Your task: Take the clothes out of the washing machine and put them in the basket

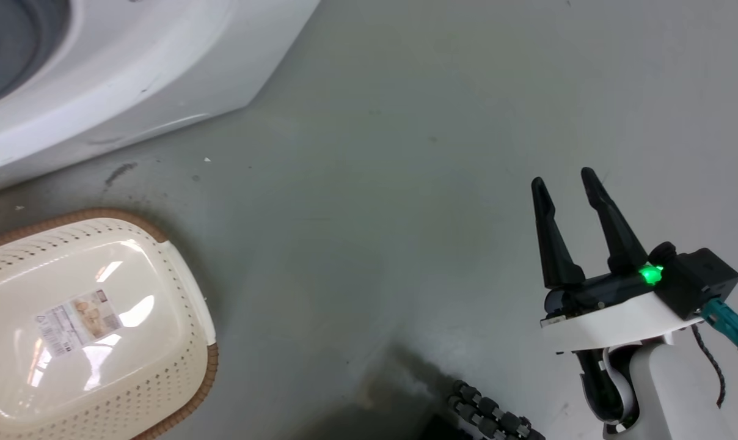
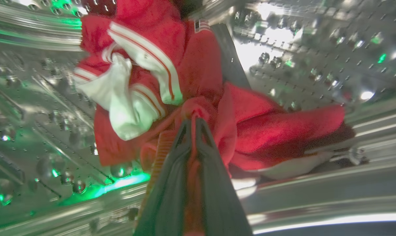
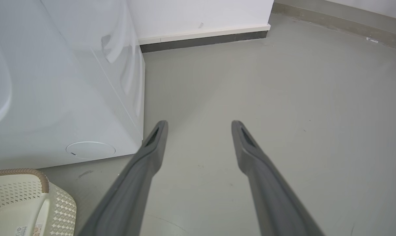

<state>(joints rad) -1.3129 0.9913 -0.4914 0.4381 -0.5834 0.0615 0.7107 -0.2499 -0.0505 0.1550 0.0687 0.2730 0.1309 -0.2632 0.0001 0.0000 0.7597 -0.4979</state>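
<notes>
Inside the perforated steel drum (image 2: 316, 59) of the washing machine (image 1: 131, 79) lie the clothes: a plain red garment (image 2: 276, 131) and a red one with white stripes and white lining (image 2: 135, 75). My left gripper (image 2: 193, 123) is shut on a fold of the plain red garment. The cream basket (image 1: 186, 287) stands on the floor at the lower left of the head view, its labelled bottom bare inside. My right gripper (image 1: 567, 186) hangs open over the floor to the right, holding nothing; in the right wrist view its fingers (image 3: 155, 137) point past the machine's corner (image 3: 132, 98).
Grey floor (image 1: 375, 214) spreads between the machine, the basket (image 3: 37, 200) and my right arm. A white wall with a dark skirting (image 3: 201, 39) runs behind the machine. A black ribbed cable (image 1: 491, 415) lies at the bottom edge of the head view.
</notes>
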